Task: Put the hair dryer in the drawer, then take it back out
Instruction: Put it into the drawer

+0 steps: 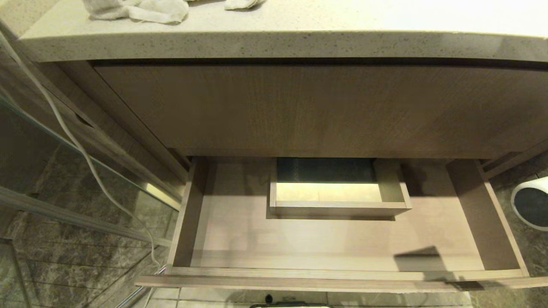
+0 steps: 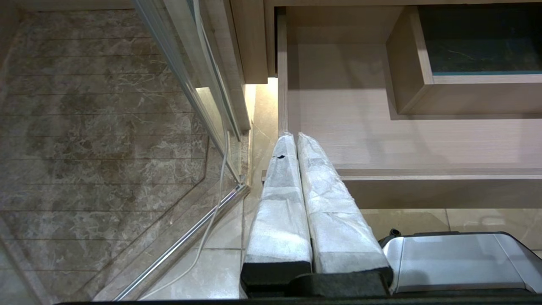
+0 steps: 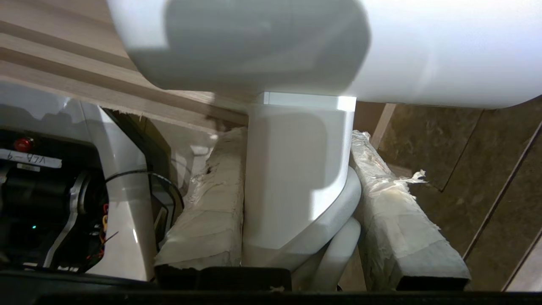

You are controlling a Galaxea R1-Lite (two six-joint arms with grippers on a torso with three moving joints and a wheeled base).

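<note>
Jaws first: in your right wrist view the right gripper [image 3: 296, 140] is pinching the hair dryer [image 3: 296, 178] by its handle; left wrist view, left gripper [image 2: 296, 137] is sitting pressed together over the drawer [image 2: 423, 173] corner. Head view: you're seeing the drawer [image 1: 342, 272] standing open, dryer's [image 1: 533, 203] end poking in beyond its right side

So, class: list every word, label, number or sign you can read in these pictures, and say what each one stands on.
One white label on the dark robot body in the right wrist view: handwritten marks, upside down, roughly 'VLA' and a number.
Nothing is written on the hair dryer, drawer or countertop.
</note>
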